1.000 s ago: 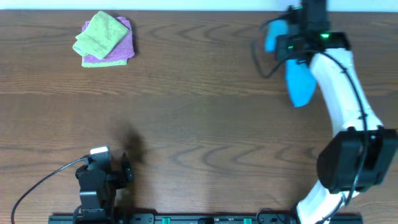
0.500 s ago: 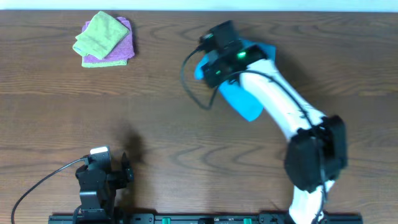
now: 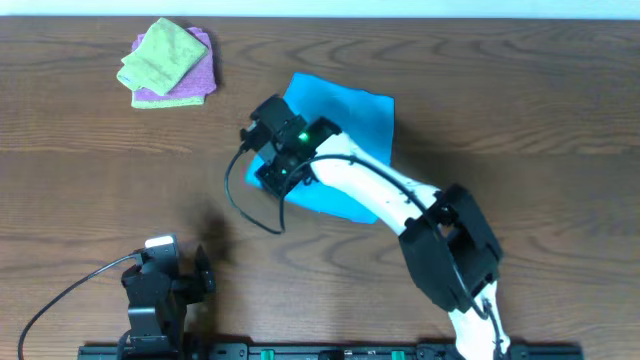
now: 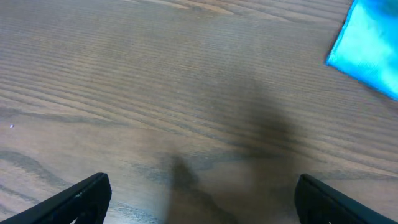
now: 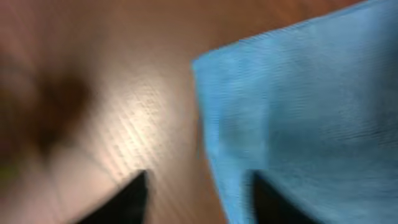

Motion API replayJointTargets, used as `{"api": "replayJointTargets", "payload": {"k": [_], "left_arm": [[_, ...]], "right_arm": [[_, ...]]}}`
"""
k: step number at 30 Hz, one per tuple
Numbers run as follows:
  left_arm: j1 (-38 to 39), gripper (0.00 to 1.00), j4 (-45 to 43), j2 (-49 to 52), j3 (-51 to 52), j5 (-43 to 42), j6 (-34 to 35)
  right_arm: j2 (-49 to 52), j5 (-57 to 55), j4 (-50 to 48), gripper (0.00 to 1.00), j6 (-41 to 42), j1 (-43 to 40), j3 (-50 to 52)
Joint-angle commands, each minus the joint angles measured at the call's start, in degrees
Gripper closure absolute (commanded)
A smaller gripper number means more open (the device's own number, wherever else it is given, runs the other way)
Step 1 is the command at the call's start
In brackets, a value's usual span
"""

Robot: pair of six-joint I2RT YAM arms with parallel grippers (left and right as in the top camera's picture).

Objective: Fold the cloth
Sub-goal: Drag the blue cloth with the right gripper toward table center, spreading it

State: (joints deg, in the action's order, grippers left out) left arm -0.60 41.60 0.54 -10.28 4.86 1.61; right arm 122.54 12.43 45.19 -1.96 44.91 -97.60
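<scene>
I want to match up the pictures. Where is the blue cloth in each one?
Overhead: the blue cloth lies at the upper middle, partly under the robot arm.
Left wrist: only a corner of it shows, at the top right edge.
Right wrist: it fills the right half, close and blurry.
Shared landmark: the brown wooden table lies under it in all three views.

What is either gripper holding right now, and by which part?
Nothing, it seems. The right gripper stands open over an edge of the cloth lying on the table; the left gripper is open over bare wood.
</scene>
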Motion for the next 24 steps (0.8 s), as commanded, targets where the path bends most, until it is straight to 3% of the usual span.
{"api": "replayJointTargets", "payload": {"k": [1,4,6,15,18,19,20,24], "left_arm": [[-0.1,0.05,0.4,-0.3,0.9,-0.2,-0.3],[-0.1,0.05,0.4,-0.3,0.9,-0.2,-0.3],[-0.1,0.05,0.4,-0.3,0.9,-0.2,-0.3],[-0.1,0.05,0.4,-0.3,0.9,-0.2,-0.3],[-0.1,0.05,0.4,-0.3,0.9,-0.2,-0.3],[-0.1,0.05,0.4,-0.3,0.9,-0.2,-0.3],[-0.1,0.05,0.4,-0.3,0.9,-0.2,-0.3],[-0.1,0.05,0.4,-0.3,0.9,-0.2,-0.3]], "right_arm": [[-0.4,1.6,0.1,0.19,0.9,1.3,-0.1],[-0.5,1.4,0.0,0.04,4.0,1.2,-0.2],[-1.0,1.3,-0.4,0.02,6.3,0.5,-0.2],[-9.2,1.1,-2.6,0.11,20.3,-7.8,-0.2],[-12.4,1.2,0.7,0.13,24.3,-11.9,-0.2],[-13.0,1.2,2.7,0.2,24.9,-13.1,-0.2],[-13.3,1.3,4.3,0.21,25.2,-13.9,-0.2],[-13.5,1.6,10.6,0.19,25.5,-15.8,-0.2]]}}
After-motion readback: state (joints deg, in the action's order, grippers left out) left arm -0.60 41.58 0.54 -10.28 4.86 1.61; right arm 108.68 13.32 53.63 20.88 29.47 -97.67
